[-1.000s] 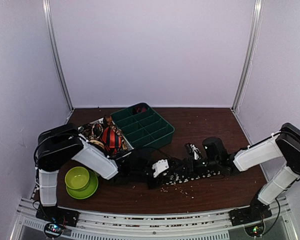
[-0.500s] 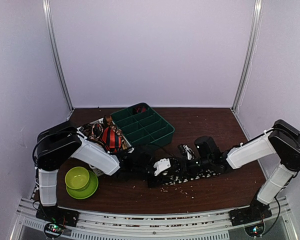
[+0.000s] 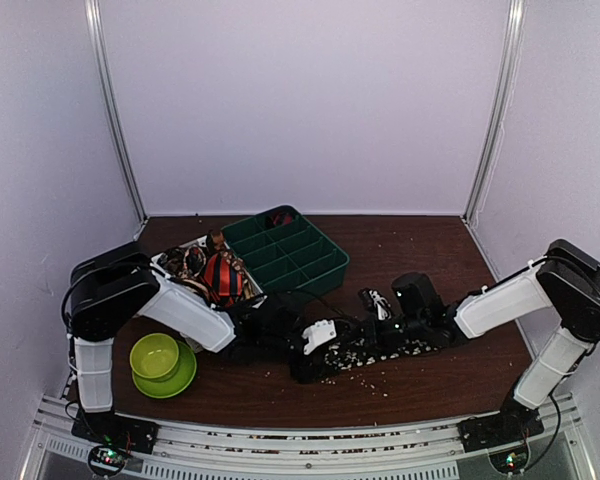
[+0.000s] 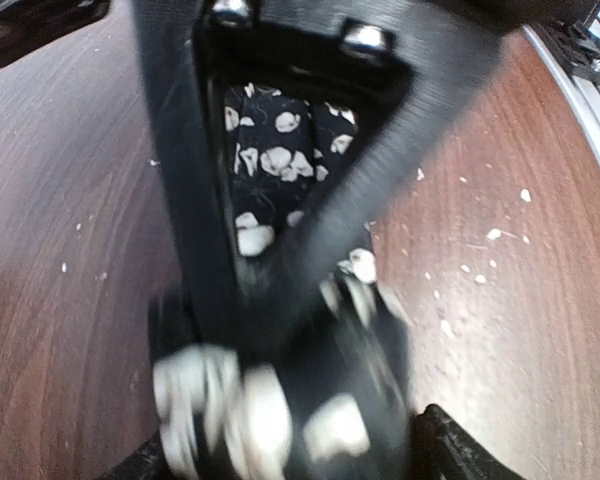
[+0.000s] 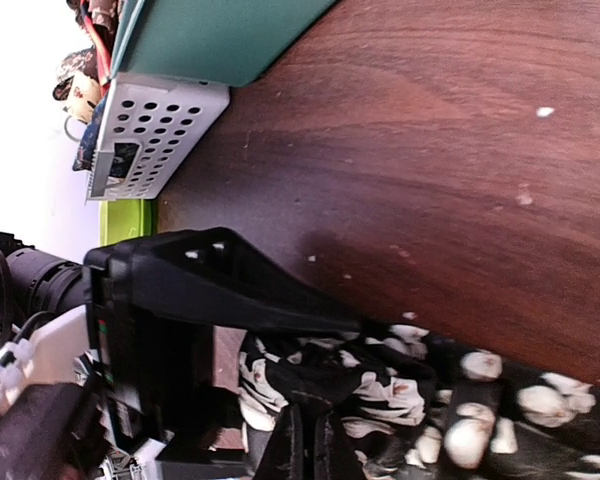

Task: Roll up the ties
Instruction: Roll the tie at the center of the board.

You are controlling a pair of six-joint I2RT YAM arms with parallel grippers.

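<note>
The black tie with cream flower spots (image 3: 420, 345) lies bunched across the table's middle between both grippers. My left gripper (image 3: 320, 350) is opening at its left end. In the left wrist view the black fingers (image 4: 195, 200) are over the spotted fabric (image 4: 270, 160), with a blurred wad of it (image 4: 280, 410) below. My right gripper (image 3: 377, 328) is shut on the tie further right. In the right wrist view its fingertips (image 5: 308, 425) pinch crumpled spotted fabric (image 5: 380, 390), with the left gripper (image 5: 180, 290) close beside it. A red-and-black striped tie (image 3: 223, 277) sits in the white basket.
A green compartment tray (image 3: 290, 250) stands at the back centre, with a white perforated basket (image 3: 180, 262) of ties to its left. A green bowl on a green plate (image 3: 158, 360) sits front left. Pale crumbs are scattered near the tie (image 3: 365, 378).
My right gripper has barely moved. The left gripper shifted slightly and is blurred in its wrist view.
</note>
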